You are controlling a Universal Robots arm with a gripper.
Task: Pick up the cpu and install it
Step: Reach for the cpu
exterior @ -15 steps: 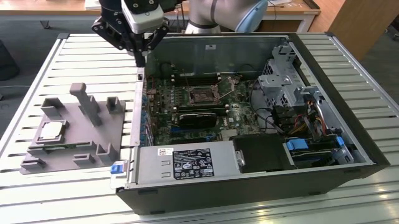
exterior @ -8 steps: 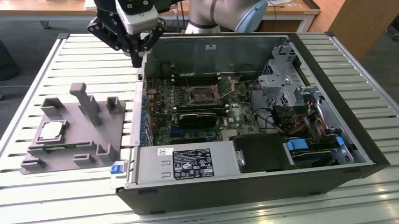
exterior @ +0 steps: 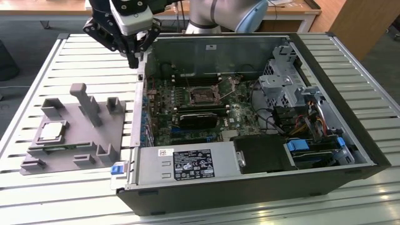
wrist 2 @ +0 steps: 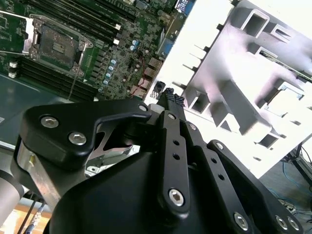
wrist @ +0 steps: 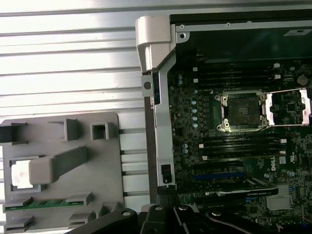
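Slatted white tabletop [exterior: 69, 199] is carrying an open case [exterior: 250, 192] and, at the exterior view's left, a grey fixture [exterior: 115, 129]. We are seeing the cpu [exterior: 52, 131] lying flat in a pocket of it, at the frame's middle left, metal top facing up. Being square, it is offering no real long axis. Its edges are running along the fixture's, a little skewed to the frame, and we cannot tell which way its corner mark is pointing. The gripper [exterior: 133, 63] is hanging at the upper left, over the case's wall and well apart from the cpu, its fingers looking pressed together and gripping nothing. We are judging two risks. A tall post [exterior: 84, 101] is standing just beside the pocket, so a careless descent could be striking it. The socket [exterior: 203, 96] is also lying open, so a chip going in turned or tilted could be bending its contacts.
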